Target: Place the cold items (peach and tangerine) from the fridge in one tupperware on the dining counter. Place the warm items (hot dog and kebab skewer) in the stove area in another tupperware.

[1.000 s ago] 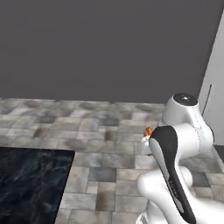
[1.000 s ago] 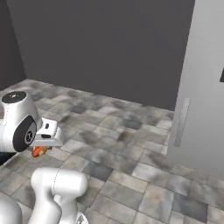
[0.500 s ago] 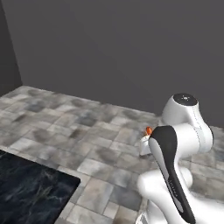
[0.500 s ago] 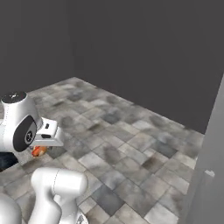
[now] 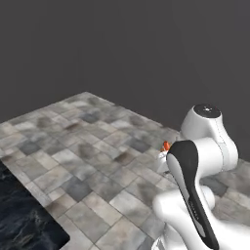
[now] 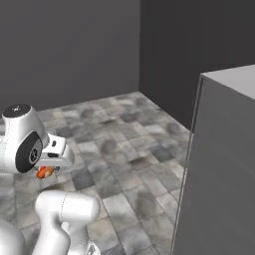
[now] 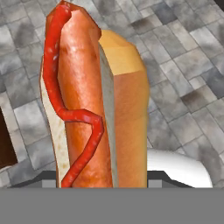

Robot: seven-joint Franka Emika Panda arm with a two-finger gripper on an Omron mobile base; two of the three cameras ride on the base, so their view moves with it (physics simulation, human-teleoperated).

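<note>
Currently the gripper (image 6: 46, 172) sits tucked close under the arm's wrist, clamped on the hot dog (image 7: 89, 100); in the hand view the bun and sausage rise lengthwise out of the jaws, with a red sauce line running down the sausage. I see the same item as a small orange patch beside the wrist in the left base view.

Risk, as I judge it: the hot dog is held at one end, so most of its length is unsupported. A sharp turn or stop of the base could swing it, loosen it or tip it out onto the tiled floor (image 5: 93, 161).

The grey cabinet (image 6: 224, 164) stands near on the right; a wide arm swing there could strike it.

The fingertips show on either side of the bun. No tupperware is in sight.

No brand, label or writing is legible.
</note>
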